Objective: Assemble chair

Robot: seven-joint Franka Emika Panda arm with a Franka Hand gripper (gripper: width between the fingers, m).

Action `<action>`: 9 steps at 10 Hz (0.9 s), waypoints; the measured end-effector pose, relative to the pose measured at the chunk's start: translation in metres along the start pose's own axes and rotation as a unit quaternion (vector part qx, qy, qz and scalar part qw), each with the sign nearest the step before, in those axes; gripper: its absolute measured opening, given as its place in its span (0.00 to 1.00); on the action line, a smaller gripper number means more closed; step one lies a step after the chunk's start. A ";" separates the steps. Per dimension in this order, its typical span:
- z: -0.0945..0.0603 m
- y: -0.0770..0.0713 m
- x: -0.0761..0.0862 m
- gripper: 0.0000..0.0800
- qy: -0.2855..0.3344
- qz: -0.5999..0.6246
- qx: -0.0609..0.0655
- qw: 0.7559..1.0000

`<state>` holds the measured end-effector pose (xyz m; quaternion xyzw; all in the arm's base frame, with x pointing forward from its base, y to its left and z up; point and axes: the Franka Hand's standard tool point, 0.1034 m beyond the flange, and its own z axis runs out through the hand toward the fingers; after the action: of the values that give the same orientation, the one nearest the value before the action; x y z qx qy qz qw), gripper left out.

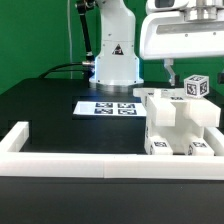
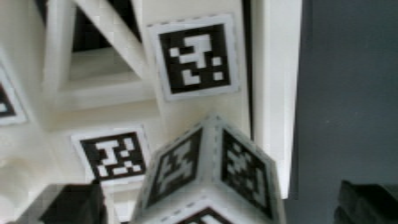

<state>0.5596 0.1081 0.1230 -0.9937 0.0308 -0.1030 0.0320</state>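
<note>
Our gripper (image 1: pixel 172 72) hangs over the chair (image 1: pixel 180 125) with its hand let go. In the wrist view the two dark fingers (image 2: pixel 71 205) stand wide apart, with a gap on each side of the small block (image 2: pixel 214 170) between them. The hand holds nothing.

The chair pieces sit as one chunky white heap on the black table (image 1: pixel 50 100), on the exterior view's right. The heap is just beside the white rail (image 1: pixel 70 152) in front and near the marker board (image 1: pixel 110 107). The small block sits on top of the heap. In the wrist view it looks tipped, with a corner pointing at us.

What can go wrong? We think the small block may not be sitting snug, and then it can slide or fall off. The fingers are very close to it. If we lift crooked, one finger can bump it and knock it loose. If we go down, we can push the whole heap out of place. We cannot tell if the pieces are joined tight, so even a small bump may pull them apart.
</note>
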 end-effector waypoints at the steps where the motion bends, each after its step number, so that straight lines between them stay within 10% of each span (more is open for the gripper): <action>1: 0.000 0.000 0.000 0.81 0.000 -0.031 -0.001 1.000; 7: 0.000 0.000 0.000 0.78 -0.001 -0.137 -0.010 0.991; 8: 0.000 0.000 0.000 0.53 -0.001 -0.137 -0.010 0.991; 9: 0.000 0.000 0.000 0.53 0.000 -0.137 -0.010 0.991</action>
<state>0.5600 0.1081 0.1231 -0.9889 -0.1044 -0.1057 0.0077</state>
